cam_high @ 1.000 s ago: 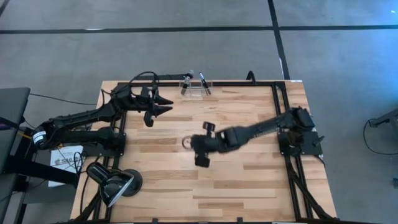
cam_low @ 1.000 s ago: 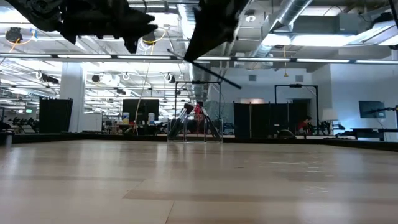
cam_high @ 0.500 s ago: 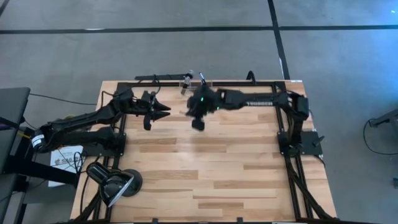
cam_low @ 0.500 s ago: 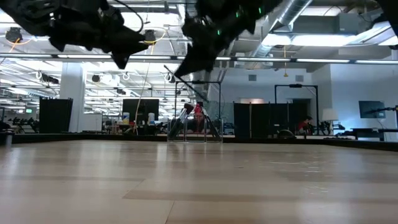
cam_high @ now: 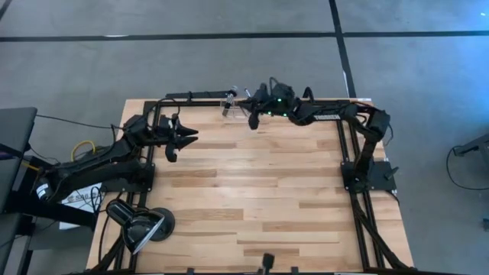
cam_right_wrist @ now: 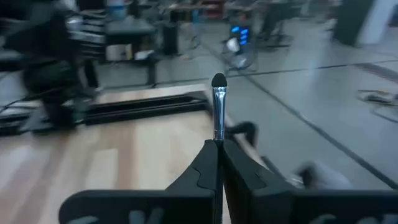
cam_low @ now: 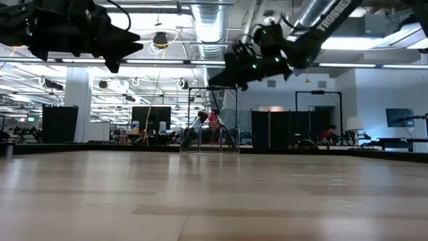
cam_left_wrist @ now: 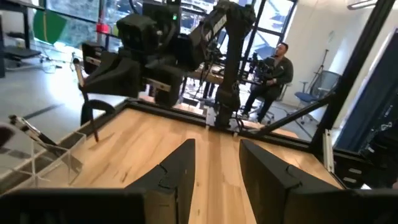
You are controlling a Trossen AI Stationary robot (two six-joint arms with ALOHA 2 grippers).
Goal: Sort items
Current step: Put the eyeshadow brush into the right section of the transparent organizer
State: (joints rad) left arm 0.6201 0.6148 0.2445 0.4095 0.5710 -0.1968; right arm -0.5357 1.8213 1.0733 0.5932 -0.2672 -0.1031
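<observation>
Behind the pale wooden table (cam_high: 252, 198) a large workshop is showing, with ducts overhead and a person (cam_left_wrist: 272, 67) sitting beyond the far edge. At the middle of the table's far edge a clear holder (cam_high: 240, 108) is standing with a few makeup brushes leaning in it (cam_high: 231, 99). The right gripper (cam_high: 254, 116) is hovering just over that holder, its fingers pressed together on a slim makeup brush (cam_right_wrist: 218, 112); the right wrist view is showing the silver ferrule and dark bristle tip sticking out past the fingertips (cam_right_wrist: 211, 152). The left gripper (cam_high: 187, 135) is hanging above the far left part of the table, beside the holder but apart from it, its fingers (cam_left_wrist: 177, 177) standing partly apart and gripping nothing. A black desk lamp (cam_high: 141, 224) is sitting at the table's near left corner.
</observation>
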